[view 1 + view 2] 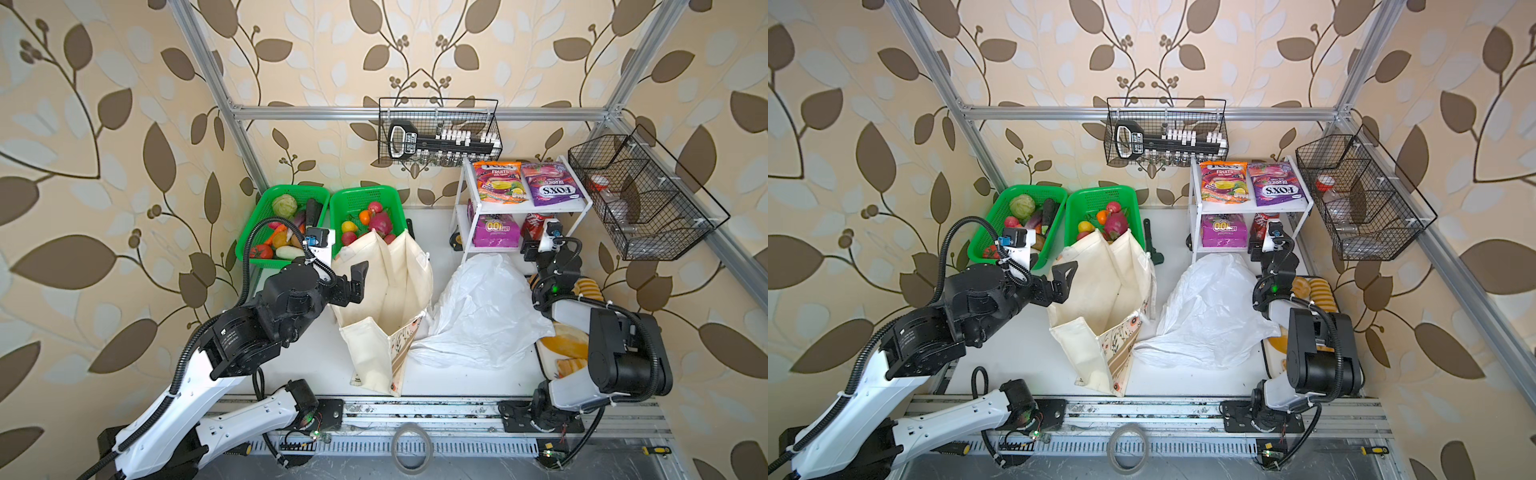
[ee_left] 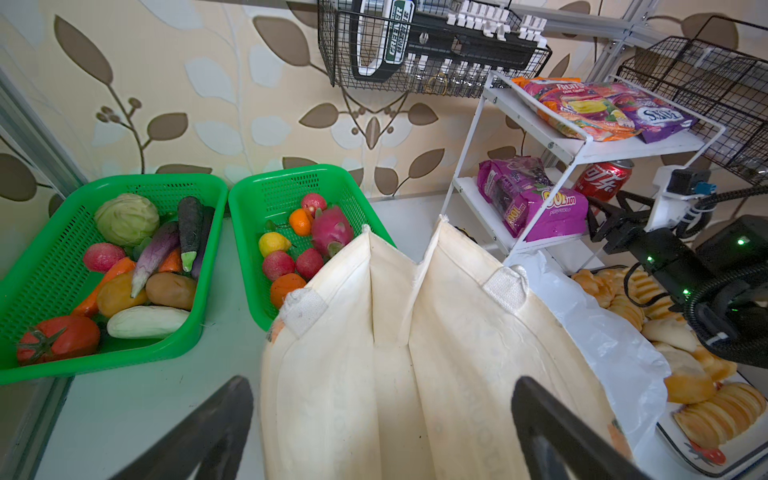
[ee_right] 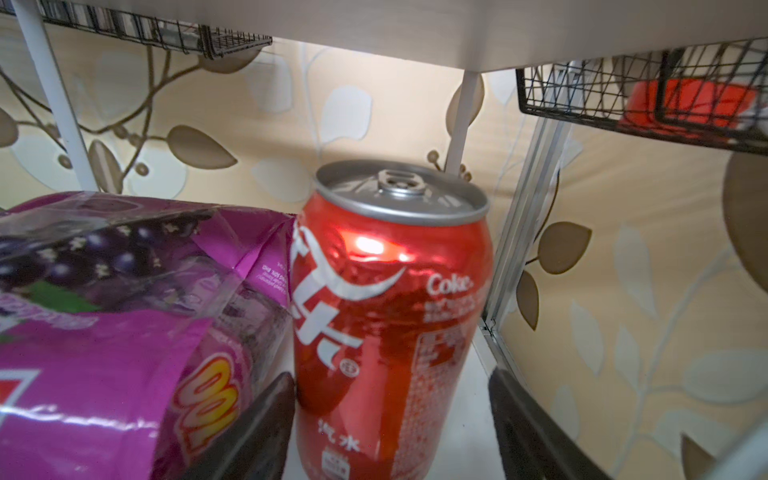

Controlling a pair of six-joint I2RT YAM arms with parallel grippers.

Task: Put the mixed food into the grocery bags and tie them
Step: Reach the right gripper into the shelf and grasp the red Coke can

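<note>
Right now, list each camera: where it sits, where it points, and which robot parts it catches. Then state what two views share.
Top views: high over the front edge, looking down at the table. Both arms show, with the left gripper at the cloth tote and the right gripper at the white rack.
Left wrist: above the tote, facing the green baskets and back wall. Its own open fingers and the right arm show.
Right wrist: in the rack's lower tier, facing the red can, which its fingers flank.
Shared: both wrist views show the can and the purple packet.

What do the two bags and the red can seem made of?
Cream tote: matte woven cloth, soft folds, stitched handle patches. White bag: thin plastic film, faintly glossy, crinkled. Red can: probably aluminium, glossy print with glare, bare silver lid.
</note>
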